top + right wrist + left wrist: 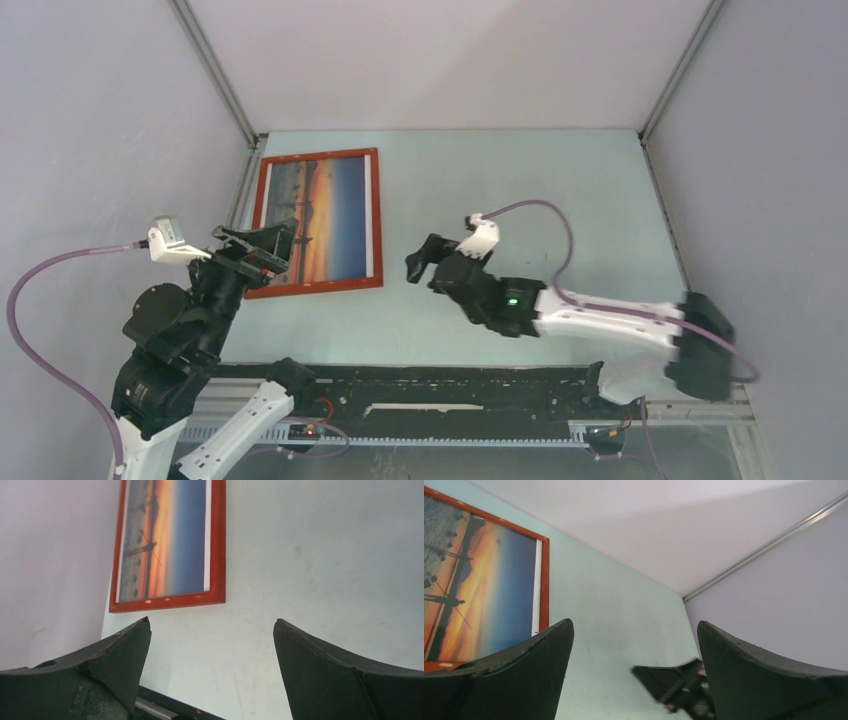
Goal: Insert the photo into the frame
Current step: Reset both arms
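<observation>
Holding left fingers (524, 680) and right fingers (100, 680) wide apart, gripping nothing.
Seeing photo (325, 215) lying inside frame (378, 220) on surface (520, 180), far left; likely light and bendy, so pinching an edge gently.

top: overhead, whole table (540, 180) | wrists: low, close, oblique | shared: frame (377, 220)

From my right wrist camera I see the right gripper (211, 621) with its two dark fingers (115, 655) spread wide and nothing between them. Beyond them, up and to the left, the red-brown frame (217, 540) lies flat on the pale green table (310, 555), with the sunset photo (165, 535) seated inside its border. The frame's left side runs near the grey wall (50, 555).
</observation>
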